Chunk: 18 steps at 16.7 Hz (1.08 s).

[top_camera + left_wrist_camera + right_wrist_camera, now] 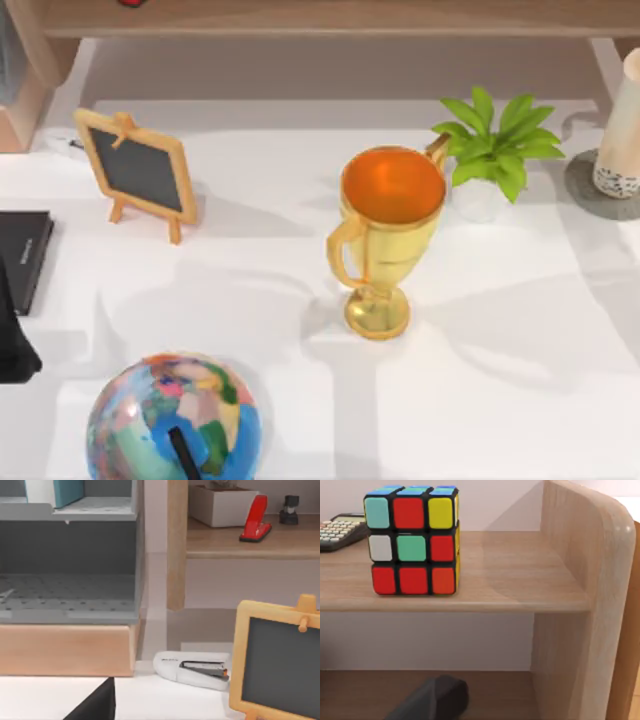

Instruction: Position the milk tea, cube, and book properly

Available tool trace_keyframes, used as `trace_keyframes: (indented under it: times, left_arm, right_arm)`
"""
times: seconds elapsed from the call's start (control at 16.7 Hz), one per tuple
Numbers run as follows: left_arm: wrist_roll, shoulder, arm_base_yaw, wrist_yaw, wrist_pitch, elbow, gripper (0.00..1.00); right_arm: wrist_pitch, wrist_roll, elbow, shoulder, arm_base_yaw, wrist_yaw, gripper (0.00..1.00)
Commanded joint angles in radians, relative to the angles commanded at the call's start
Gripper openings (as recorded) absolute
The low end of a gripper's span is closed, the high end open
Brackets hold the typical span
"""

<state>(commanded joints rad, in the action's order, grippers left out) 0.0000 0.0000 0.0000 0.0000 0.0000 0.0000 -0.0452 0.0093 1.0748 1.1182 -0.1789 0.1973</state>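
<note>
The white table [300, 300] carries no writing I can read anywhere; the little chalkboard easel [138, 172] at its back left is blank, and the globe [172, 420] at the front left shows only coloured landmasses. A gold trophy [385, 235] stands near the middle, a potted plant [495, 145] just behind it to the right. At the far right edge the milk tea [625, 135] stands upright on a round grey coaster [590, 195], dark pearls at its base. A thin black book [22, 255] lies flat at the left edge.

The left wrist camera looks toward the back left corner: a grey tiered rack [70, 555] sits on a wooden base, and on its upper tier the teal book [62, 490] stands with pale pages beside the cover. A white stapler [192, 669] lies on the table between the rack and the easel, and a red stapler [255, 525] rests on the wooden shelf [250, 542] beyond.

The right wrist camera sees the cube [412, 540] sitting square on a wooden shelf board [510, 590], a calculator [340, 530] just beside it, key markings too small to read.

How far either gripper is open, or whether it holds anything, I cannot tell.
</note>
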Motion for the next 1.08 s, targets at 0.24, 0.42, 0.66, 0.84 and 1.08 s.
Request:
trace_keyframes:
  times: [0.24, 0.42, 0.66, 0.84, 1.08]
  left_arm:
    - [0.000, 0.000, 0.000, 0.000, 0.000, 0.000, 1.00]
    - [0.000, 0.000, 0.000, 0.000, 0.000, 0.000, 1.00]
    - [0.000, 0.000, 0.000, 0.000, 0.000, 0.000, 1.00]
    - [0.000, 0.000, 0.000, 0.000, 0.000, 0.000, 1.00]
    - [0.000, 0.000, 0.000, 0.000, 0.000, 0.000, 1.00]
  right_arm:
    - [0.015, -0.003, -0.383, -0.408, 0.060, -0.066, 1.00]
    - [0.026, -0.005, -0.659, -0.692, 0.105, -0.115, 1.00]
    - [0.038, -0.008, -0.941, -0.981, 0.152, -0.167, 1.00]
    - [0.044, -0.009, -1.053, -1.095, 0.174, -0.192, 1.00]
    - [0.045, -0.009, -1.075, -1.118, 0.179, -0.197, 1.00]
